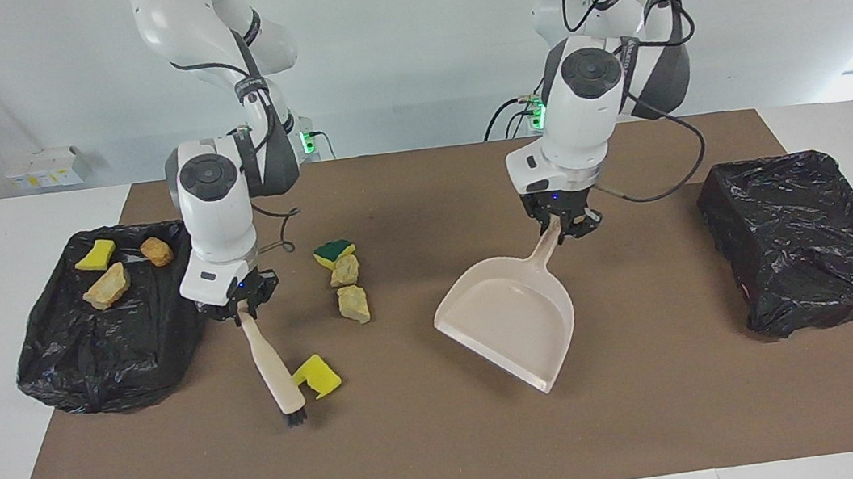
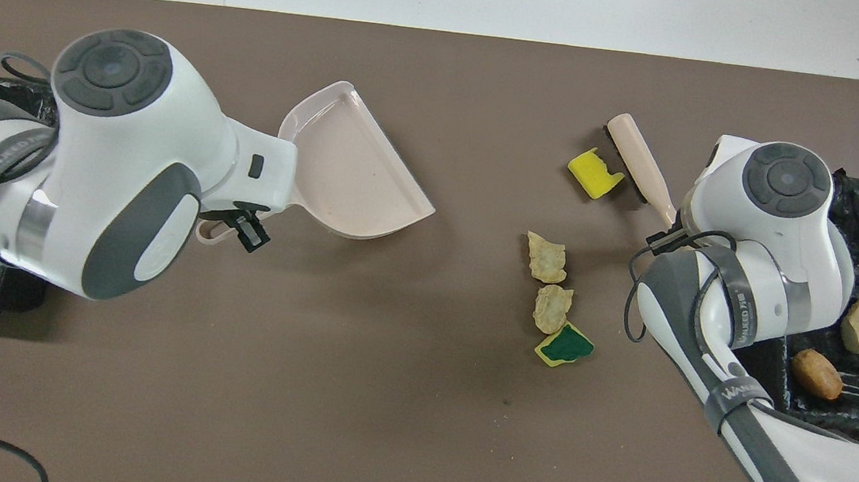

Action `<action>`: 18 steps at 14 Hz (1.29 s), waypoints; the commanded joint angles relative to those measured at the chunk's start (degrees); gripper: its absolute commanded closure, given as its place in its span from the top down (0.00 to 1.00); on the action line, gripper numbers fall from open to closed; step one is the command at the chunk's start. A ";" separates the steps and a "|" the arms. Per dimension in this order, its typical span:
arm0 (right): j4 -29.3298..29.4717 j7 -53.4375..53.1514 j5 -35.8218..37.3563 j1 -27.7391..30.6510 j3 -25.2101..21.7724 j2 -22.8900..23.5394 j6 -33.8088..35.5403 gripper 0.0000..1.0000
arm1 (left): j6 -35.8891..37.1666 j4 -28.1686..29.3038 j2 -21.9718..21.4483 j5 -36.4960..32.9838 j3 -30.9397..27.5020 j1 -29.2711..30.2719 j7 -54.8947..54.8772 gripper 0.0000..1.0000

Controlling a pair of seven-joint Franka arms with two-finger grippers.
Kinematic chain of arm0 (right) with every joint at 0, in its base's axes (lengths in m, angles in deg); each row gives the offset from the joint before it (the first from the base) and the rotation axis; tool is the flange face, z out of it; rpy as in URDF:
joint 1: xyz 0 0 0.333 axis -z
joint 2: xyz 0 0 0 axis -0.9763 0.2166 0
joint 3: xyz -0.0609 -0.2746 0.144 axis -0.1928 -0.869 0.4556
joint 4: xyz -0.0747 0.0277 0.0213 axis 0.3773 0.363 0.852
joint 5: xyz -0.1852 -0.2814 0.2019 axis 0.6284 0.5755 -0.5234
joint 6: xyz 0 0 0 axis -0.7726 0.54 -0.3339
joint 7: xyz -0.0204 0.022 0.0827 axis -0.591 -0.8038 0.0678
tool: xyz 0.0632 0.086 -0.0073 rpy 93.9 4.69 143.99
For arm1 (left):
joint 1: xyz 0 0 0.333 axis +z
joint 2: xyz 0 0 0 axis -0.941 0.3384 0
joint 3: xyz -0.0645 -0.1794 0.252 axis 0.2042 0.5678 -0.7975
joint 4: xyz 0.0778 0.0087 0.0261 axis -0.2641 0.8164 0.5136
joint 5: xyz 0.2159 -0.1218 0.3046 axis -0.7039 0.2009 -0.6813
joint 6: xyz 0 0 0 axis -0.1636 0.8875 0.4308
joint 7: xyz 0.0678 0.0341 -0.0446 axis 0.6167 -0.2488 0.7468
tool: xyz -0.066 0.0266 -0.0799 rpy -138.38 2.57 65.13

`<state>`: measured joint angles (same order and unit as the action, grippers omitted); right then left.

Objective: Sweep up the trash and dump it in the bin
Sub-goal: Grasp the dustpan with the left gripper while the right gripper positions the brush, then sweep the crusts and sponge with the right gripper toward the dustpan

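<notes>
Brown matting covers the table (image 1: 660, 422). At its right-arm end, the black-bagged bin (image 1: 114, 343) holds three trash scraps (image 1: 107, 285); four more scraps (image 1: 353, 304) lie beside that bin on the mat. Near the bin, the right gripper (image 1: 241, 304) is clamped on a beige-handled brush (image 1: 271, 368) touching a yellow sponge piece (image 1: 316, 375). The left gripper (image 1: 560, 226) clasps a beige plastic dustpan (image 1: 509, 319).

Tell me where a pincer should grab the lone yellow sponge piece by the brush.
Take the yellow sponge piece from straight above, closing across its flat side faces. It lies flat on the mat, and the brush crowds the side toward the right arm's end.
</notes>
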<state>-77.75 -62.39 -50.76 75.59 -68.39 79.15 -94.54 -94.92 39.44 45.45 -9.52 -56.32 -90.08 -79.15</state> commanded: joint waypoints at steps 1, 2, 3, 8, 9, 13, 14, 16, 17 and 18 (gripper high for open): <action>-1.83 5.07 -2.99 -0.12 1.03 -1.22 0.39 0.00 | -0.54 7.35 -5.07 -0.83 0.43 1.93 -13.74 0.00; -2.36 8.92 -4.41 -0.12 1.12 -1.48 0.48 0.00 | -2.03 9.99 -6.39 -0.83 0.43 3.76 -17.97 0.00; -2.54 14.44 -4.86 -0.04 1.12 -1.57 0.83 0.00 | -4.31 12.80 -7.80 -0.83 0.43 4.21 -21.06 0.00; -2.63 44.33 -4.95 5.58 1.03 -1.93 4.96 0.00 | -14.33 22.92 -10.98 -0.65 0.61 2.21 -22.76 0.00; -2.81 48.55 -4.95 6.72 1.03 -2.19 6.36 0.00 | -16.61 24.06 -10.98 -0.22 0.61 1.50 -22.32 0.00; -8.50 53.87 -6.25 8.58 1.03 -5.61 7.60 0.00 | -19.26 25.56 -10.18 0.05 0.69 0.26 -20.74 0.00; -10.43 53.43 -8.53 8.05 1.03 -6.75 8.21 0.00 | -20.49 26.61 -10.18 0.05 0.69 0.17 -20.21 0.00; -11.42 49.67 -9.69 7.09 1.03 -8.34 10.14 0.00 | -21.56 27.59 -10.36 0.31 0.78 -0.70 -18.37 0.00; -11.33 47.56 -9.69 6.21 1.03 -8.78 11.54 0.00 | -21.56 27.59 -10.36 0.40 0.78 -0.79 -17.84 0.00; -10.55 44.49 -9.69 5.16 1.03 -9.22 12.52 0.00 | -21.73 27.76 -10.10 0.40 0.78 -1.58 -17.31 0.00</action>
<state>-86.73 -13.76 -59.59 82.26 -67.57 72.40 -83.94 -114.93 65.19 36.90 -9.38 -54.84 -89.88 -98.19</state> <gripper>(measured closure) 0.744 0.687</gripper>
